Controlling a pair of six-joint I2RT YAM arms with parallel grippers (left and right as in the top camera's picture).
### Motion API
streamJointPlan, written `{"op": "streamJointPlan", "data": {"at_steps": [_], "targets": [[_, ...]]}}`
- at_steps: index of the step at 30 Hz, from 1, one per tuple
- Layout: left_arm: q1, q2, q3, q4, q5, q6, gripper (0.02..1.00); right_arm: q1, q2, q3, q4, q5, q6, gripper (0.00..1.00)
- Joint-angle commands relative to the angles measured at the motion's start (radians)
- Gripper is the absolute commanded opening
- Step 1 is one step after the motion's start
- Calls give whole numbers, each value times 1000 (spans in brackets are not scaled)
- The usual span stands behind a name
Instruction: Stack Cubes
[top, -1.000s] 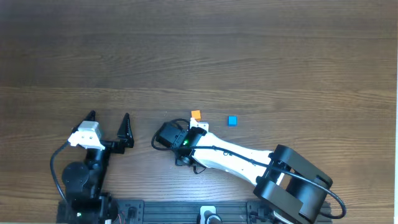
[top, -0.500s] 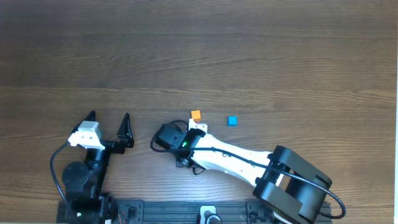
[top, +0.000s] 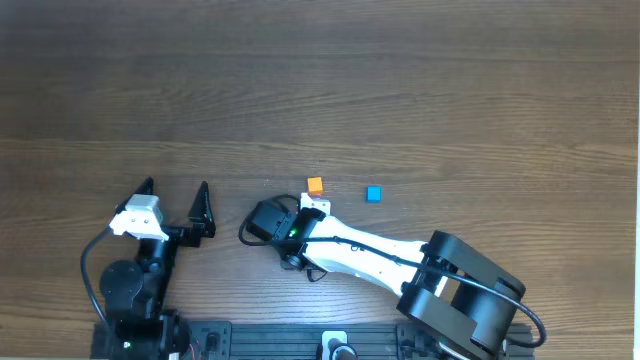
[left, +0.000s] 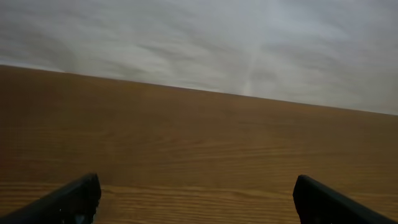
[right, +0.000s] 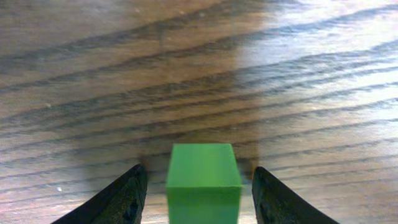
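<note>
Since a second ago the right arm has slid a tiny bit to the left; the cubes have not moved. On the left, the left gripper (top: 176, 187) sits wide open with nothing in it, well apart from the cubes. Next comes the right gripper (right: 198, 170), low over the wooden table (top: 320, 80). Its two fingers stand one on each side of the green cube (right: 204, 182), with a thin gap on both sides, so it is not squeezing it. The orange cube (top: 315, 185) sits just beside this gripper, and the blue cube (top: 373, 194) is near, further right. I think the right arm should do the stacking, as it is much closer. Nothing stands between the cubes.
</note>
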Motion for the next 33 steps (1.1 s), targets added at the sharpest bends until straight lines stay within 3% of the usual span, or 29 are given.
{"op": "streamJointPlan", "data": {"at_steps": [1, 23, 33], "targets": [[5, -4, -5, -1, 10, 15, 1000, 5, 13, 16, 10, 13, 7, 544], [5, -4, -5, -1, 10, 15, 1000, -18, 5, 16, 10, 13, -2, 397], [5, -4, -5, -1, 10, 14, 1000, -20, 4, 16, 10, 13, -2, 253]]}}
